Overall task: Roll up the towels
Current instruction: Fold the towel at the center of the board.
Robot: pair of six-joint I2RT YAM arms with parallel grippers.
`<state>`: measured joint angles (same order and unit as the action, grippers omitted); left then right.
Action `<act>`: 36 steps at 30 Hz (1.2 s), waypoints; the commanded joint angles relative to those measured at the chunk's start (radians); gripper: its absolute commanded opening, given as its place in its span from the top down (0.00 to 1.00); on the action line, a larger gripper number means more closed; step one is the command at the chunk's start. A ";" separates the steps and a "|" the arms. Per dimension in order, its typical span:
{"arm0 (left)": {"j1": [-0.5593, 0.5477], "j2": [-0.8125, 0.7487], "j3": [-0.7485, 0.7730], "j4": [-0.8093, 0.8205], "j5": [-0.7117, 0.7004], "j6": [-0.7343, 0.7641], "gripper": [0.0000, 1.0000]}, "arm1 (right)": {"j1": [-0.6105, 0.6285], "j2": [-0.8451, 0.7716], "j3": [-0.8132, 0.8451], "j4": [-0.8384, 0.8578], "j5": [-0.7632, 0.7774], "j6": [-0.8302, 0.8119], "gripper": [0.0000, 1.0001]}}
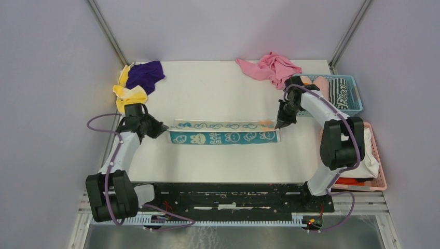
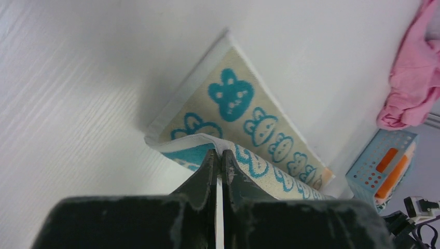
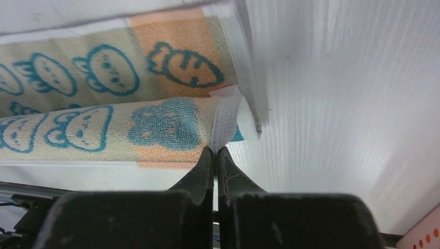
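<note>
pink cloth [image 1: 270, 67] and blue basket [image 1: 357, 102] lie beyond the teal towel [image 1: 223, 137].

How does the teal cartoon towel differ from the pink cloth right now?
The teal towel is folded into a long flat strip mid-table; the pink cloth sits crumpled at the far edge. The teal towel has cartoon faces; the pink cloth is plain. The left gripper and right gripper pinch the teal towel's ends; nothing touches the pink cloth. Both are soft fabric on the table.
</note>
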<state>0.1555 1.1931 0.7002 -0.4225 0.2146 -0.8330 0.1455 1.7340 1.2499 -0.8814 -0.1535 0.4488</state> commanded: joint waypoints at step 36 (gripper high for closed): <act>0.004 -0.133 0.132 -0.012 -0.024 0.062 0.97 | -0.011 -0.209 0.093 -0.065 0.083 -0.016 1.00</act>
<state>0.1486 0.8646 0.8680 -0.6697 0.2050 -0.7620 0.1490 1.2999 1.2774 -1.0779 -0.1753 0.4374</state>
